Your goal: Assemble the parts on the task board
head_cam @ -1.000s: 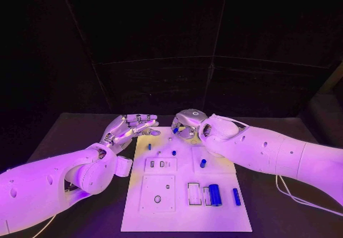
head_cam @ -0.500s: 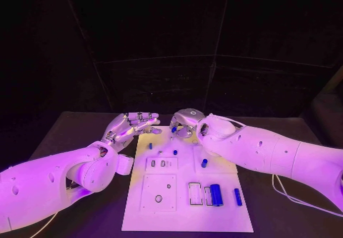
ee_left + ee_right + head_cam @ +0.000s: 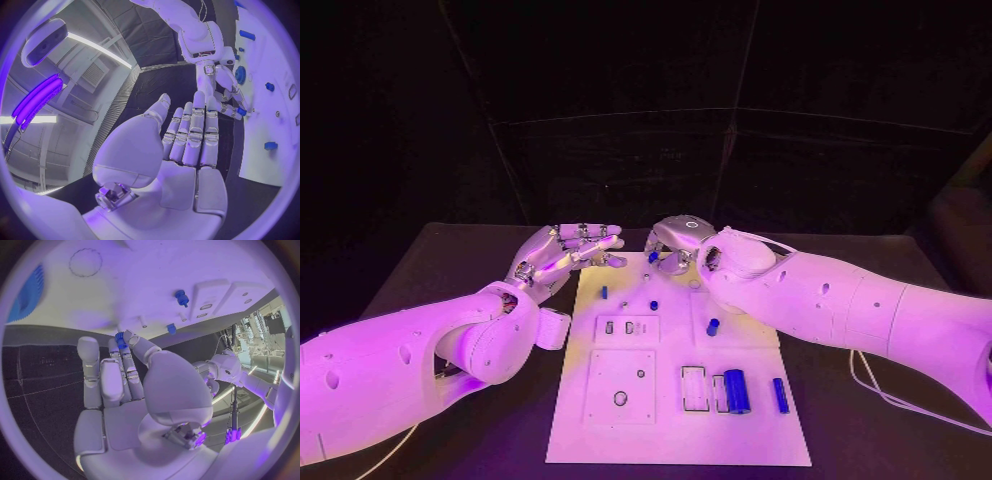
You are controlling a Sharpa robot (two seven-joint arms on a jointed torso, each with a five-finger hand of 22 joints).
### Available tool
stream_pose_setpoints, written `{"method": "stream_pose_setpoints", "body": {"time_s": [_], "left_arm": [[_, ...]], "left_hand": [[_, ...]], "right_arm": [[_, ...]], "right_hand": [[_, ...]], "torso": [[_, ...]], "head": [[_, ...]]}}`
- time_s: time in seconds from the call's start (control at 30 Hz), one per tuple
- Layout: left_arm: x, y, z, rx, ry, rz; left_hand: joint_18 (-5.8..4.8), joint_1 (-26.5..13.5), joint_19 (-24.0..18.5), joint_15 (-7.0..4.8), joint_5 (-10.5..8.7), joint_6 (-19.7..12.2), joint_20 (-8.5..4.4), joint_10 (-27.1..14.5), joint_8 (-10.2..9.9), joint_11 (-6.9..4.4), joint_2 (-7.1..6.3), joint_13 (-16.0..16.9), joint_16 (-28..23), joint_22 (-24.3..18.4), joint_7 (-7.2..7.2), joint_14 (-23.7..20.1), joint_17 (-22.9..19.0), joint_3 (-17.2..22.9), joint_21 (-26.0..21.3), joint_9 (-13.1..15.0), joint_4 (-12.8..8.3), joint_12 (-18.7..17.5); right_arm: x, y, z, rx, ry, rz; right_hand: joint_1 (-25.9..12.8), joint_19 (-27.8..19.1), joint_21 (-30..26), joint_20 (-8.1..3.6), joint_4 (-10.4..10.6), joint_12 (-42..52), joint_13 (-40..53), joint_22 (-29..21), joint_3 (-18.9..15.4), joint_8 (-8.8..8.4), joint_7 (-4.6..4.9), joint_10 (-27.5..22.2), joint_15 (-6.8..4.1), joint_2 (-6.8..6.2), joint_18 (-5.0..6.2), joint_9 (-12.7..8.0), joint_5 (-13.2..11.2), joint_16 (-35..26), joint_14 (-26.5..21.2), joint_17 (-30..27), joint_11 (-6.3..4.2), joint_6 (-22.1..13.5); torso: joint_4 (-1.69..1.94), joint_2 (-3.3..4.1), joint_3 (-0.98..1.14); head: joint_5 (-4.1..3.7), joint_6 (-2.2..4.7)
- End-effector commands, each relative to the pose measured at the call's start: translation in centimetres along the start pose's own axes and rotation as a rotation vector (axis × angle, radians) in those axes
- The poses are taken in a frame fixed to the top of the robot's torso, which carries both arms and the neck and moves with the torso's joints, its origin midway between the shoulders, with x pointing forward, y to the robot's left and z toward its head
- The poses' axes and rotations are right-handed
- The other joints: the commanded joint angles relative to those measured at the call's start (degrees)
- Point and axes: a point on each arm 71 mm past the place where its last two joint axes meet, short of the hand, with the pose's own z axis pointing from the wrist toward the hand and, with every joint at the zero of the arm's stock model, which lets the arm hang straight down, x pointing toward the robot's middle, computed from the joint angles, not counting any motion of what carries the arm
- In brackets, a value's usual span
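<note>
The white task board lies in the middle of the black table. At its far edge my right hand pinches a small blue part between thumb and a finger; the right wrist view shows that same part at the fingertips. My left hand hovers open beside the board's far left corner, palm sideways and fingers close together, holding nothing. Small blue pegs stand on the board's far half. A large blue cylinder and a slimmer one lie at the near right.
Raised white blocks with slots and holes sit on the board's left half. Flat rectangular outlines are marked beside the large cylinder. Bare black table lies to either side of the board.
Both hands have hardly moved. The right hand still pinches the blue part.
</note>
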Motion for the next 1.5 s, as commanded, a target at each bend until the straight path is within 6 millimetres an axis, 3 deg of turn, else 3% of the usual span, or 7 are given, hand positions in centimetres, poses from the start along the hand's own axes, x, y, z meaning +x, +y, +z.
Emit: {"method": "stream_pose_setpoints", "body": {"time_s": [0.03, 0.8, 1.2, 1.5], "left_arm": [[0.17, -0.13, 0.06, 0.009, 0.014, 0.001], [0.34, -0.09, 0.12, 0.005, 0.021, -0.003], [0.35, -0.06, 0.12, 0.001, 0.021, -0.003], [0.3, -0.05, 0.12, -0.001, 0.02, -0.002]], "left_hand": [[0.8, 0.4, 0.4, 0.06, 0.1, 0.1, -0.16, -0.3, -0.2, 0.2, 0.3, -0.1, -0.4, -0.1, 0.66, 0.3, 0.0, -0.1, -0.3, -0.1, -0.3, -0.4], [0.8, 0.4, 0.4, 0.06, 0.1, 0.1, -0.16, -0.3, -0.2, 0.2, 0.3, -0.1, -0.4, -0.1, 0.66, 0.3, 0.0, -0.1, -0.3, -0.1, -0.3, -0.4], [0.8, 0.4, 0.4, 0.06, 0.1, 0.1, -0.16, -0.3, -0.2, 0.2, 0.3, -0.1, -0.4, -0.1, 0.66, 0.3, 0.0, -0.1, -0.3, -0.1, -0.3, -0.4], [0.8, 0.4, 0.4, 0.06, 0.1, 0.1, -0.16, -0.3, -0.2, 0.2, 0.3, -0.1, -0.4, -0.1, 0.66, 0.3, 0.0, -0.1, -0.3, -0.1, -0.3, -0.4]], "right_arm": [[-0.34, -0.04, 0.12, 0.008, -0.027, -0.015], [0.03, -0.12, 0.41, 0.026, 0.016, -0.021], [0.1, 0.13, 0.34, 0.018, 0.029, -0.005], [0.07, -0.05, 0.28, 0.024, 0.027, -0.004]], "right_hand": [[0.5, 0.0, 0.2, 0.4, 0.1, -0.1, 0.0, 0.0, 0.2, -0.28, 0.35, 0.6, -0.03, 0.09, -0.96, 0.0, 0.3, 0.3, 1.6, 0.1, -0.59, 0.0], [0.1, -1.1, -0.3, 0.64, 0.4, -0.8, -0.2, -1.2, 0.9, -0.77, 0.48, -0.6, 0.23, -0.85, -0.72, -0.1, -0.1, -0.2, 1.2, -1.1, -0.31, -0.7], [-0.3, -1.8, -0.6, 0.9, 0.8, -1.4, -0.2, -1.8, 1.5, -1.16, 0.68, -1.6, 0.49, -1.53, -0.59, -0.2, -0.2, -0.5, 1.0, -1.8, 0.02, -1.6], [-0.3, -1.8, -0.6, 0.94, 0.9, -1.5, -0.3, -1.9, 1.6, -1.2, 0.71, -1.8, 0.53, -1.59, -0.57, -0.2, -0.2, -0.5, 0.9, -2.0, 0.07, -1.7]], "torso": [[0.06, -0.02, -0.01], [-0.03, 0.03, -0.06], [0.06, 0.07, -0.03], [-0.08, 0.08, -0.04]], "head": [[-0.13, -0.01], [-0.16, 0.09], [-0.16, -0.26], [-0.09, -0.36]]}}
